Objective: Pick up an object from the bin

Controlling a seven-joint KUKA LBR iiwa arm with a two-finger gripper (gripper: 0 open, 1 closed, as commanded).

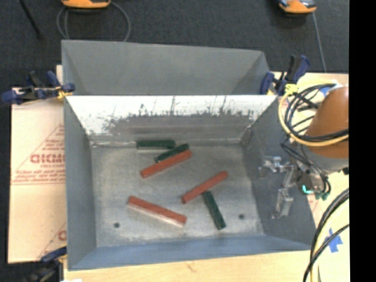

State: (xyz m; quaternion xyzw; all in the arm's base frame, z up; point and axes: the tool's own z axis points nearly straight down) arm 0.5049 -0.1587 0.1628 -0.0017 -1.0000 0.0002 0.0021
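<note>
Red bars (157, 210), green bars (214, 210) in bin (79, 175)

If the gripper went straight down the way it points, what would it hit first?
Probably the bin's sloped right wall, not a stick. The gripper hangs over that wall, well right of the nearest green stick. Depth is hard to judge from this view.

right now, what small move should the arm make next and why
Probably a short shift left, in over the bin floor. The gripper hangs over the bin's right sloping wall, while the bars all lie on the floor to its left. Nearest are the dark green bar and the red bar just above it.
</note>
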